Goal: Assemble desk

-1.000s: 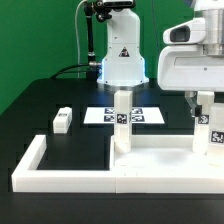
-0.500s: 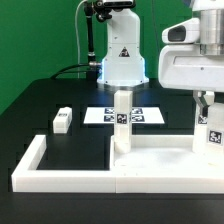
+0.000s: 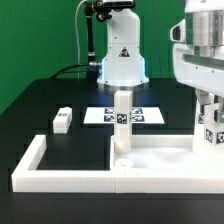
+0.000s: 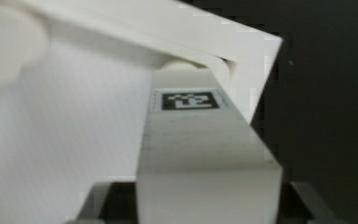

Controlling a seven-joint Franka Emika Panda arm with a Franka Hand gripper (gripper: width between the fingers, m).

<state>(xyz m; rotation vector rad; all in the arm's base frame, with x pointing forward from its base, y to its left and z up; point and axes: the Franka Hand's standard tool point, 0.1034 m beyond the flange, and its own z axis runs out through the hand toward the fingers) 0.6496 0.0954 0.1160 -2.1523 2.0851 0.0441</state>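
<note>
1 black table [image 3: 40, 100] carried every part in the exterior view, with the arm's white base [image 3: 121, 55] at its far edge. The long U-shaped border wall [image 3: 30, 165] lay along the near edge. The desk's flat white tabletop [image 3: 160, 158] lay inside it toward the exterior view's right. The marker board [image 3: 100, 116] lay flat between the base and the tabletop. 4 legs were visible. The standing leg [image 3: 121, 118] stood upright on the tabletop's corner at the exterior view's left, with a tag on its face. The gripped leg [image 3: 211, 132] stood upright on the tabletop at the exterior view's right, directly below the gripper [image 3: 207, 108]. The loose leg [image 3: 62, 121] lay on the table well apart from the tabletop, at the exterior view's left. In the wrist view, the gripped leg [image 4: 202, 150] ran between the 2 dark fingers [image 4: 114, 200] and filled the gap, so the jaws were closed on its sides. 1 square tag [image 4: 194, 100] showed on that leg's face.
</note>
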